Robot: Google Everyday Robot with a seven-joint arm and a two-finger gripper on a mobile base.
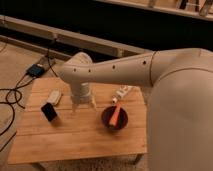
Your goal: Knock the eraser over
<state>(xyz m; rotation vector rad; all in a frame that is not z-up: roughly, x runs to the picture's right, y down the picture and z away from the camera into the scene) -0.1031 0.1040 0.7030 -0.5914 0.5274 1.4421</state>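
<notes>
We're on the approach: our gripper (pixel 84 105), jaws apparently spread, hangs just right of the eraser (pixel 49 111) (upright on the table (pixel 75 142)) — next we'd need 1 sweep into it.

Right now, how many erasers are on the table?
1: the eraser stands near the table's left side, gripper just to its right. The arm could hide more.

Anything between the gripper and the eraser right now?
No. The camera view shows only bare table between the gripper, well above the tabletop's middle, and the eraser. The pale oblong sits farther back, off that line.
</notes>
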